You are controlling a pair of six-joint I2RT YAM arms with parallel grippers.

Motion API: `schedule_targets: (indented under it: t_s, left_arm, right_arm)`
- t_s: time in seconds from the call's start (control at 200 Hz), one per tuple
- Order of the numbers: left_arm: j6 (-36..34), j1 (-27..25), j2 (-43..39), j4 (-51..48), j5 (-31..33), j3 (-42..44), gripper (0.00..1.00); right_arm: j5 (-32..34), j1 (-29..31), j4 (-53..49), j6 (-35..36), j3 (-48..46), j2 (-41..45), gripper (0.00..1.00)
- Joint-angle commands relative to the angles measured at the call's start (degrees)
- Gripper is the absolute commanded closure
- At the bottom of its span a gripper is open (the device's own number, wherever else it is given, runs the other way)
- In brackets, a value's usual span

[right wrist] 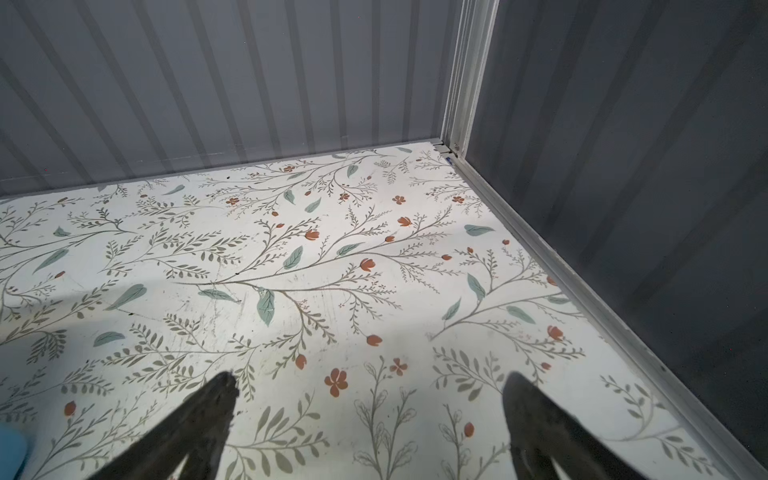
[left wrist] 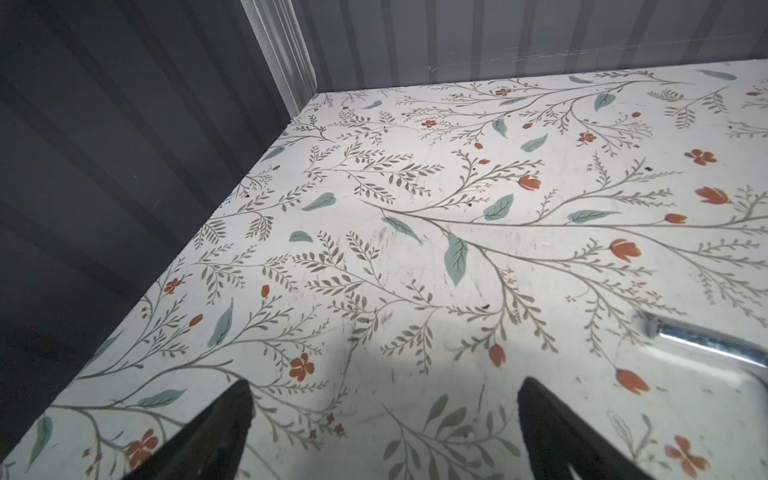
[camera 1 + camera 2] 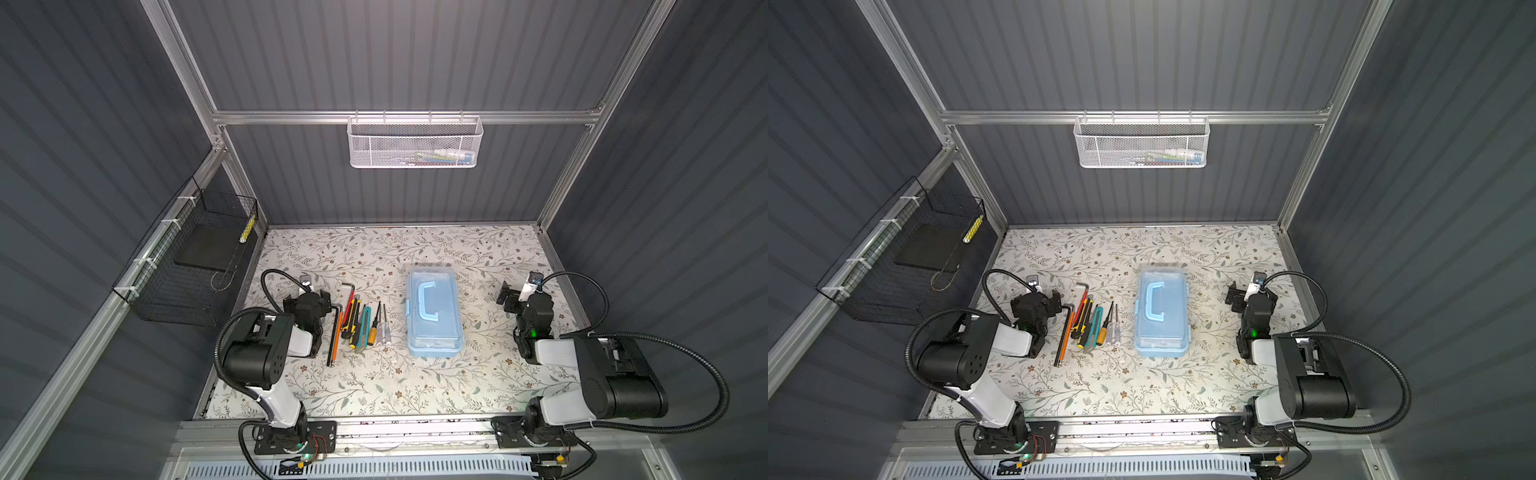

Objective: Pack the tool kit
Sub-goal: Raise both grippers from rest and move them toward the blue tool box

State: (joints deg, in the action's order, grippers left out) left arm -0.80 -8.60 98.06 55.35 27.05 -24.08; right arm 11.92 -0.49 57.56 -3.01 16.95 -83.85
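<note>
Left arm (image 3: 253, 353) and right arm (image 3: 619, 382) folded low, left fingers (image 2: 216, 436) spread wide, right fingers (image 1: 199, 424) likewise, empty

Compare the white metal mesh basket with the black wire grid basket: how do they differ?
The white metal mesh basket is pale and finely perforated; the black wire grid basket is dark with an open grid. The white basket hangs on the back rail; the black basket hangs on the left side rail. The white basket looks shallower than the black basket. Both hang from aluminium frame rails.

Both top views look down from high at the front, sharing the whole table (image 3: 374, 386); wrist views skim it closely, facing the back corners.
</note>
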Motion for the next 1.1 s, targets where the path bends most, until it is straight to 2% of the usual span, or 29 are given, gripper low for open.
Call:
schedule_targets:
  t_s: [0.0, 0.63, 0.715, 0.981, 1.046, 1.096]
  left_arm:
    - [0.8, -0.4, 0.7, 1.6, 0.9, -1.1, 0.0]
    - [1.1, -0.1, 0.8, 0.9, 0.9, -1.6, 0.0]
    - [2.7, 1.9, 0.0, -2.8, -2.1, -2.4, 0.0]
    - [2.5, 1.9, 0.2, -0.6, -1.5, -1.9, 0.0]
    - [3.5, 1.8, -1.8, -6.0, -1.1, -3.2, 0.0]
    - [2.1, 1.8, -1.0, -3.7, -1.5, -3.1, 0.0]
  right_arm:
    - [0.0, -0.2, 1.1, -0.5, 0.5, -0.1, 0.01]
    - [-0.1, -0.2, 1.1, -0.6, 0.5, -0.1, 0.01]
    - [0.0, -0.2, 1.1, -0.6, 0.5, 0.0, 0.01]
    - [-0.7, -0.7, 0.7, -0.8, 0.7, 0.5, 0.01]
    - [-0.2, -0.4, -5.8, -0.6, 2.8, 3.6, 0.01]
    - [3.3, 0.7, -13.8, -0.4, 5.5, 7.5, 0.01]
